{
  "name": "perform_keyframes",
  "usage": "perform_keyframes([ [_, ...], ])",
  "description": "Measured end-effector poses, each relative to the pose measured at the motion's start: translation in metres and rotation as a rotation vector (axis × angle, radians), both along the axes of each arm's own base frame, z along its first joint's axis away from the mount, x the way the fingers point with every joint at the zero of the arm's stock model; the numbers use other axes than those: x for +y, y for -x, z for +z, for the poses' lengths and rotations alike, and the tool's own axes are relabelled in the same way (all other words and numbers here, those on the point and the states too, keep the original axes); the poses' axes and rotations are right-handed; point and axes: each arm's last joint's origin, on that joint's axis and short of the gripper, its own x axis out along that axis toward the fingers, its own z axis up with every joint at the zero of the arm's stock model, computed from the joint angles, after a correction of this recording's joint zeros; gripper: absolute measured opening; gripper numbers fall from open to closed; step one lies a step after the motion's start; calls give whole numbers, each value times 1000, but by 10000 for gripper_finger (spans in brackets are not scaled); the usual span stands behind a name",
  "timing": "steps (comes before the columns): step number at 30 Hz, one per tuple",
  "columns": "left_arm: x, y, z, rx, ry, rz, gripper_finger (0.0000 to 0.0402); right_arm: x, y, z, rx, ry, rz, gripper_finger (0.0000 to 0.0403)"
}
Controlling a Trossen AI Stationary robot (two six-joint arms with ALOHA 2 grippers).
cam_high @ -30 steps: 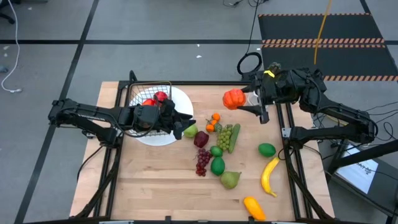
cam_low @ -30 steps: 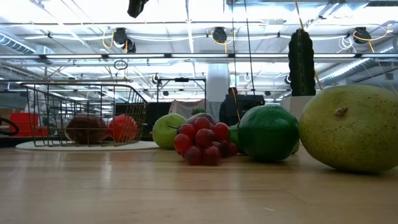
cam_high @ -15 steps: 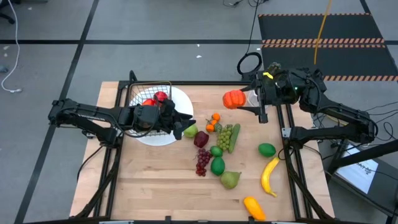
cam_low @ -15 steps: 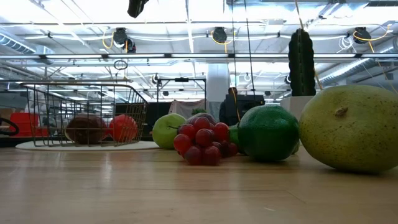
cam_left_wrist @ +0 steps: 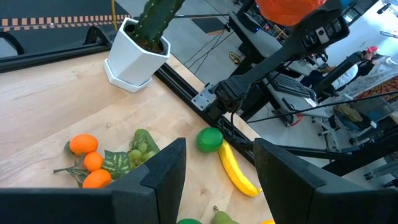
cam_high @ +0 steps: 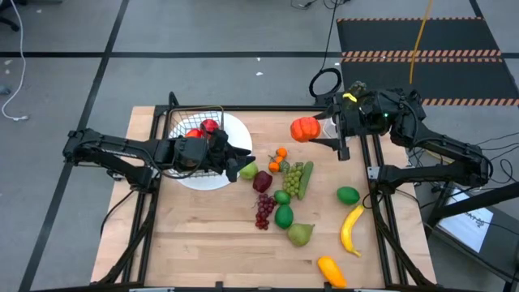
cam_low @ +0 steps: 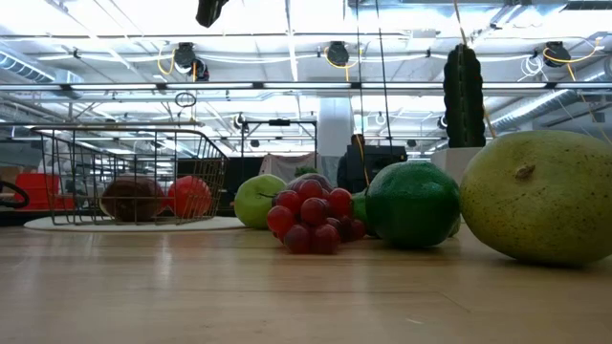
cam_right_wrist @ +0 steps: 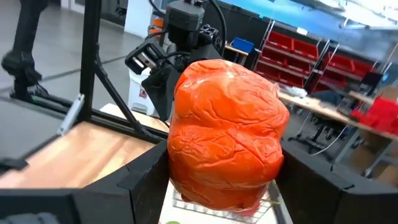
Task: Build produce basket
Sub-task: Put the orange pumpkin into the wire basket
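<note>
Produce (cam_high: 285, 197) is lying scattered mid-desk (cam_high: 203, 243), while the right end effector (cam_high: 312, 135) is gripping an orange pepper (cam_high: 304, 128) in the air near the far edge. The left end effector (cam_high: 241, 162) is hovering with fingers parted and empty beside the basket (cam_high: 195, 122), which is sitting on a white plate (cam_high: 235, 130) holding red fruit (cam_high: 209, 126).

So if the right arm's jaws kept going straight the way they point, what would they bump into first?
Probably the basket on the white plate. The right gripper, holding the orange pepper, points leftward across the table toward it. It may pass above; height is hard to judge.
</note>
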Motion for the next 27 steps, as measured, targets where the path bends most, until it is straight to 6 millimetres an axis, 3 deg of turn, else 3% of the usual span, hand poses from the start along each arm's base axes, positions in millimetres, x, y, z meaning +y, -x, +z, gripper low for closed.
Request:
perform_keyframes([
  [27, 0, 0, 0, -1, -5, 12, 188, 0, 0, 0, 67, -725, -32, 254],
])
